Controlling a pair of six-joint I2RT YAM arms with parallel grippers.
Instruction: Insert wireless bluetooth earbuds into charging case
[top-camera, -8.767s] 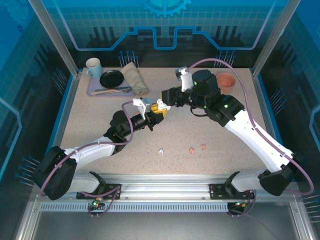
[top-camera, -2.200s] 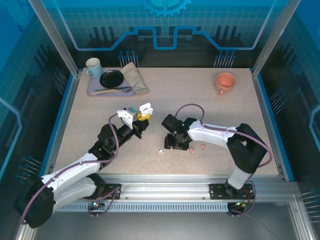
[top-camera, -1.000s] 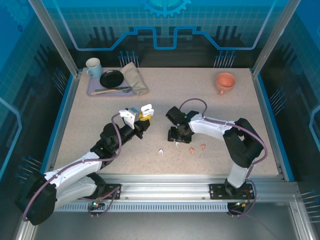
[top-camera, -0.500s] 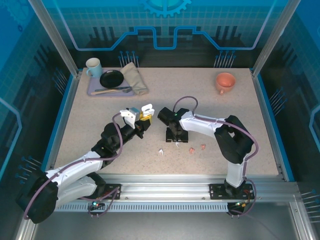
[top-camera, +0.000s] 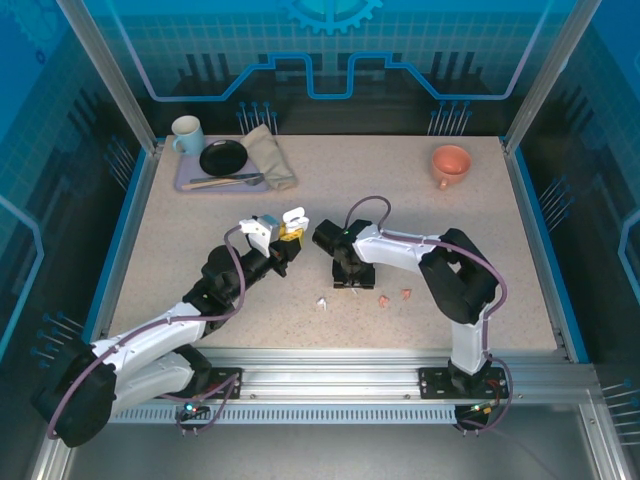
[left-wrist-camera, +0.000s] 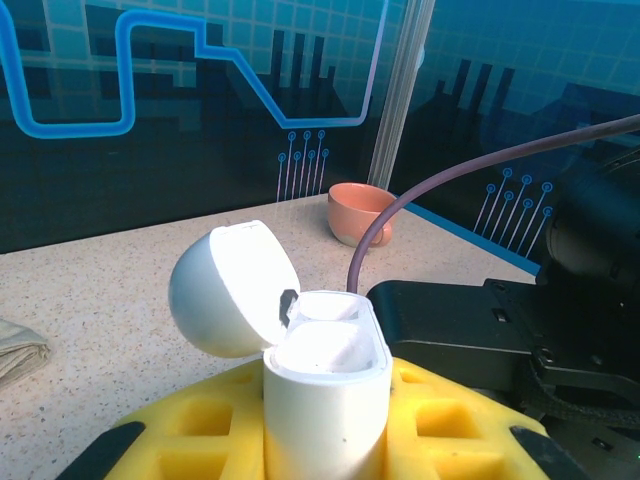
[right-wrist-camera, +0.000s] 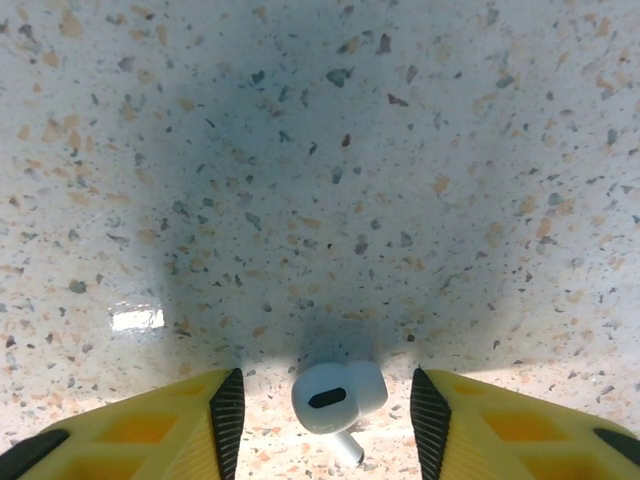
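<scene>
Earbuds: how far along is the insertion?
Done: charging case open, clamped in left end effector. In hand: right end effector open, straddling a white earbud on the table. To do: grip and seat it; another white earbud and two pink earbuds lie loose.

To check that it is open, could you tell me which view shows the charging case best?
The left wrist view: the charging case stands close up, lid open, in the left gripper's yellow jaws. In the top external view it is a small white speck. The right wrist view faces a white earbud.
</scene>
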